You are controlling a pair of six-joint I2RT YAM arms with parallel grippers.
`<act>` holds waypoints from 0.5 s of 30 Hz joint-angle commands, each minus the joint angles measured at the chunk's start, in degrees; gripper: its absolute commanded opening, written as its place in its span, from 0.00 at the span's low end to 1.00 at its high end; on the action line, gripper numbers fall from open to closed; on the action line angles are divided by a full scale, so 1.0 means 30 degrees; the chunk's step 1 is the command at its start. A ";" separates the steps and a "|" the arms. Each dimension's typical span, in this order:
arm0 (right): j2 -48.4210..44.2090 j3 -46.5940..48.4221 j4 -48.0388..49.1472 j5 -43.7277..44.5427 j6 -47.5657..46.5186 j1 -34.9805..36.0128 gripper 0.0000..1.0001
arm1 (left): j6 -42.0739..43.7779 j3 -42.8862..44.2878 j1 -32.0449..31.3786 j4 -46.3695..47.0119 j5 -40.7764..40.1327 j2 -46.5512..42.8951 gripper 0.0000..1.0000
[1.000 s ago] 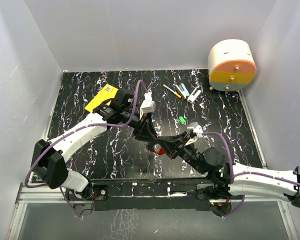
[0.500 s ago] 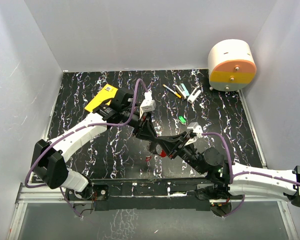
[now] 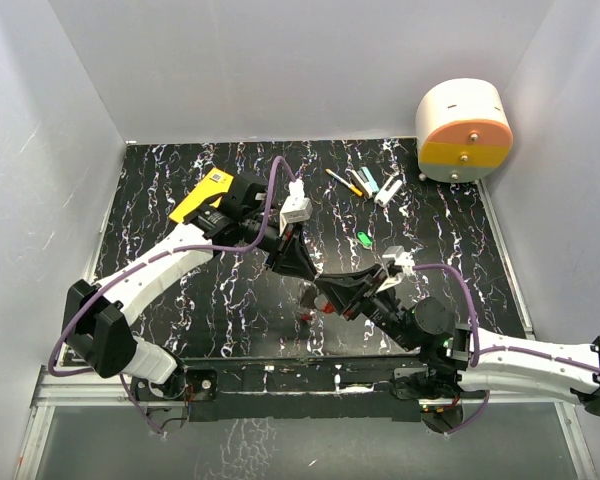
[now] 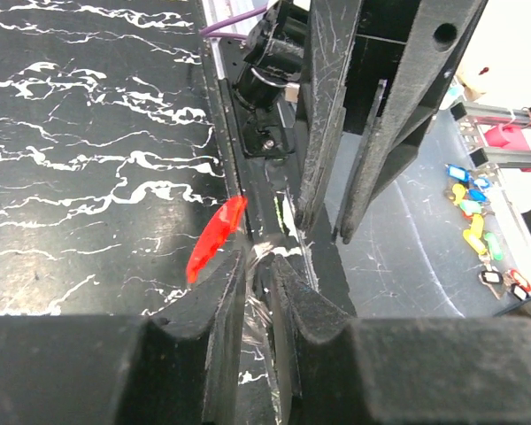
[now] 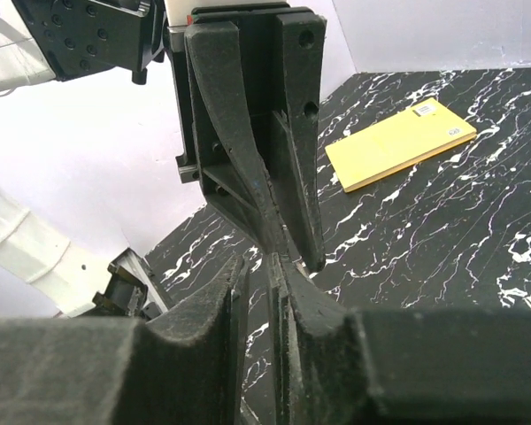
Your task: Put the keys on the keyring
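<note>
My two grippers meet tip to tip above the middle of the black marbled table. My left gripper [image 3: 308,280] [image 4: 258,266] is shut on a thin silvery piece [image 4: 255,305]; I cannot tell whether it is a key or the ring. A red key [image 4: 214,237] [image 3: 325,308] hangs just beside the left fingertip. My right gripper [image 3: 330,297] [image 5: 264,266] comes from the opposite side with its jaws closed to a narrow slit, and nothing shows in it. Its fingers [image 4: 323,133] point sideways at my left tips. The left fingers [image 5: 248,133] show in the upper middle of the right wrist view.
A yellow box [image 3: 202,197] [image 5: 398,142] lies at the back left under the left arm. Pens and markers [image 3: 365,182] and a small green piece [image 3: 364,238] lie at the back right. A white and orange drum [image 3: 464,130] stands in the far right corner.
Both grippers stay tip to tip and shifted only slightly. The red key hangs a little lower, and a small dark red bit now shows just left of it.
</note>
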 commanded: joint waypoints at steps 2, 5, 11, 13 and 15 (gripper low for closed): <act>-0.0716 0.0048 -0.0209 0.0231 0.0994 0.0190 0.22 | 0.1526 0.1078 -0.0003 -0.1411 -0.1036 -0.0604 0.16; -0.0915 -0.0061 -0.0492 0.0350 0.1094 0.0190 0.22 | 0.1581 0.1097 -0.0003 -0.1504 -0.1020 -0.0634 0.16; -0.1872 -0.0062 -0.2353 0.0933 0.1583 0.0190 0.16 | 0.1980 0.0273 0.0004 -0.1217 -0.1871 -0.0663 0.17; -0.2570 0.0261 -0.4248 0.1764 0.2373 0.0189 0.18 | 0.2539 -0.0262 -0.0018 -0.1170 -0.2693 -0.0692 0.17; -0.3182 0.1042 -0.7264 0.3227 0.3830 0.0190 0.25 | 0.2869 -0.1335 -0.0032 -0.0613 -0.4340 -0.0724 0.18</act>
